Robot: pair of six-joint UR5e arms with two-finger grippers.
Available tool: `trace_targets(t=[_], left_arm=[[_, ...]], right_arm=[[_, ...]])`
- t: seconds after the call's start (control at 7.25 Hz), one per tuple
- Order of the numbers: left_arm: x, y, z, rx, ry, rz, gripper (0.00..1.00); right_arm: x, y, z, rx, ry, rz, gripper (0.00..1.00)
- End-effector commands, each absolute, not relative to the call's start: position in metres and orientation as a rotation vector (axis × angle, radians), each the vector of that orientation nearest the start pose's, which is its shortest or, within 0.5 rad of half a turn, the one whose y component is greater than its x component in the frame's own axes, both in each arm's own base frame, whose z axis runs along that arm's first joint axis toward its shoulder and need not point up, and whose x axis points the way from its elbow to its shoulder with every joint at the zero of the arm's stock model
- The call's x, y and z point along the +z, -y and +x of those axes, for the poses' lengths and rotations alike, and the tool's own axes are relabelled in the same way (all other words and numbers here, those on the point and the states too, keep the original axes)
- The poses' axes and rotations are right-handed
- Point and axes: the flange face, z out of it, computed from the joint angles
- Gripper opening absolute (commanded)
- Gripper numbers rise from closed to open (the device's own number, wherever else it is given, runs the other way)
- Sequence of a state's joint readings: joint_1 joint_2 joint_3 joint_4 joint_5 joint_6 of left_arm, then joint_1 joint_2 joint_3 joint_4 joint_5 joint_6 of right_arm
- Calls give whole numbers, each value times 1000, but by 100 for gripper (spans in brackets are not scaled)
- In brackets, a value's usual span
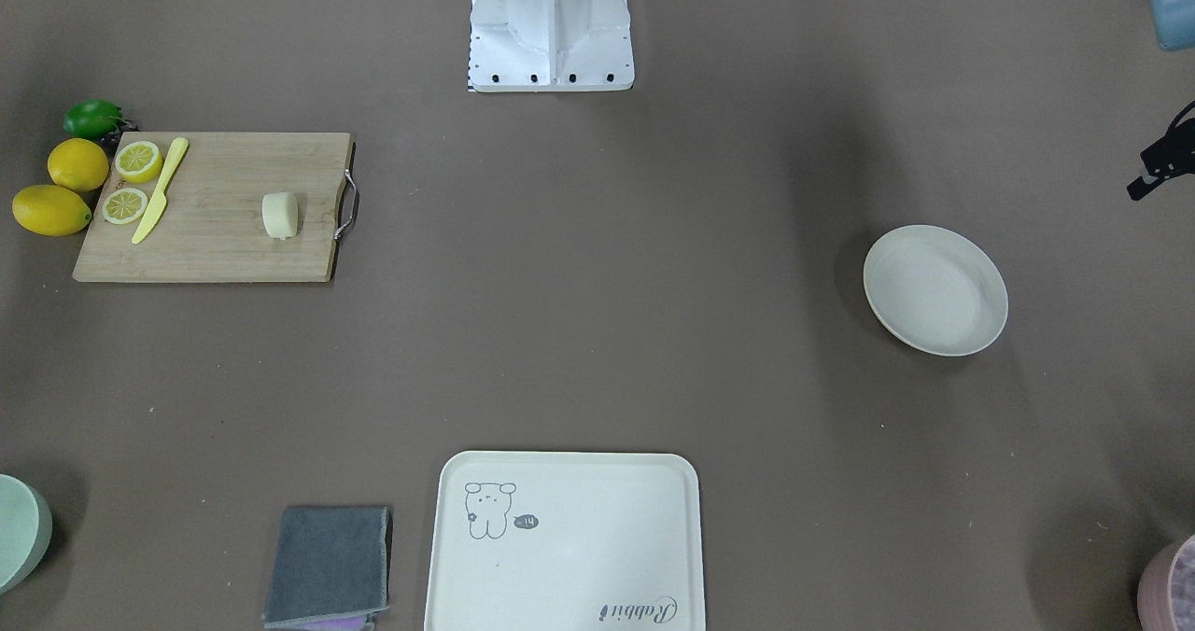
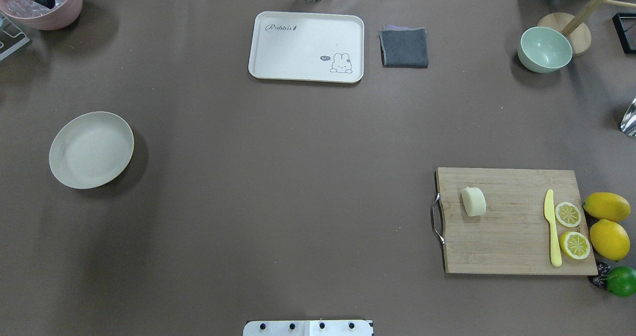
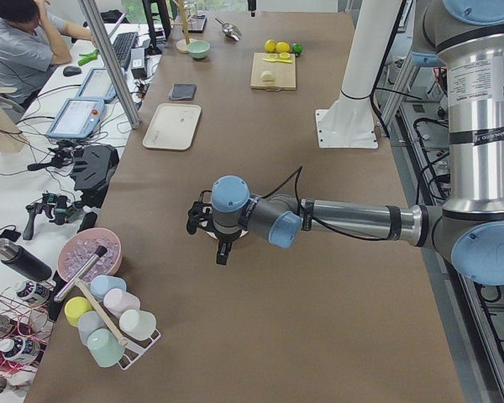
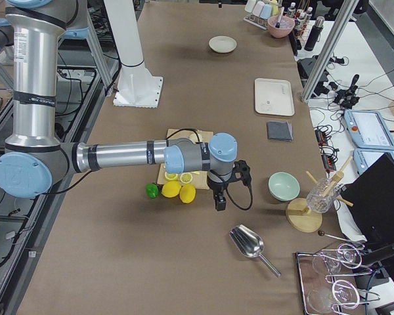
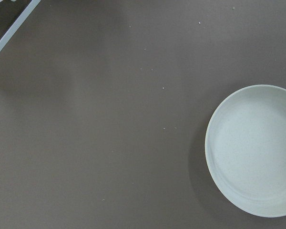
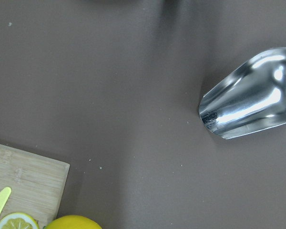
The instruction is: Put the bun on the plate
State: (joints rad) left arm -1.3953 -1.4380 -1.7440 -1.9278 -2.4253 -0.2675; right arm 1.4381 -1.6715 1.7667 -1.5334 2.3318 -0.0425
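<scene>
- Bun (image 2: 473, 201): a pale cream, loaf-shaped lump lying on the wooden cutting board (image 2: 512, 236). It sits toward the board's 9 o'clock end in the overhead view, near the metal handle (image 2: 437, 217), and nothing grips it.
- Yellow knife (image 2: 552, 229): lies flat near the board's 3 o'clock end, with two lemon halves (image 2: 568, 214) just beside it at its 3 o'clock, cut faces up.
- Two whole lemons (image 2: 609, 239) and a lime (image 2: 621, 281): rest on the table off the board's 3 o'clock edge.
- Right gripper (image 4: 220, 200): points down above the table, near the lemons and between them and the metal scoop (image 4: 249, 244). Only the side view shows it, so whether its fingers are parted or closed cannot be told. Its wrist camera shows the scoop at 2 o'clock and the board's corner at 7 o'clock.
- Plate (image 2: 91, 149): a round off-white dish at the table's 9 o'clock side in the overhead view, well apart from the bun, with nothing in it.
- Left gripper (image 3: 221, 250): points down above the table close to the plate. Its fingers likewise cannot be judged parted or closed. Its wrist camera shows the plate at 4 o'clock.
- Cream tray (image 2: 298, 47) with a rabbit drawing: lies at the far edge, 12 o'clock.
- Folded grey cloth (image 2: 404, 47): just beside the tray at its 3 o'clock.
- Pale green bowl (image 2: 544, 49): at the far 2 o'clock corner.
</scene>
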Motion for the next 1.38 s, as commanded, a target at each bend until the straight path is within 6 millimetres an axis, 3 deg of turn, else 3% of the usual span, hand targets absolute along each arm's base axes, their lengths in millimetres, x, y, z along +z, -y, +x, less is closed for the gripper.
trace_targets(t=[0.0, 0.28, 0.41, 0.55, 0.97, 1.24], left_arm=[[597, 456, 46, 130, -895, 150, 98], [593, 461, 86, 177, -811, 178, 98], [586, 476, 132, 177, -813, 137, 96], [590, 493, 157, 199, -802, 127, 93], [633, 507, 182, 220, -817, 134, 81], [608, 525, 197, 145, -849, 120, 74]], right_arm=[[604, 461, 1, -214, 794, 90, 100], [594, 460, -7, -224, 883, 87, 100], [593, 459, -10, -224, 924, 80, 100], [591, 459, -10, -228, 926, 84, 100], [593, 460, -11, -243, 923, 115, 100], [594, 460, -11, -244, 923, 113, 100]])
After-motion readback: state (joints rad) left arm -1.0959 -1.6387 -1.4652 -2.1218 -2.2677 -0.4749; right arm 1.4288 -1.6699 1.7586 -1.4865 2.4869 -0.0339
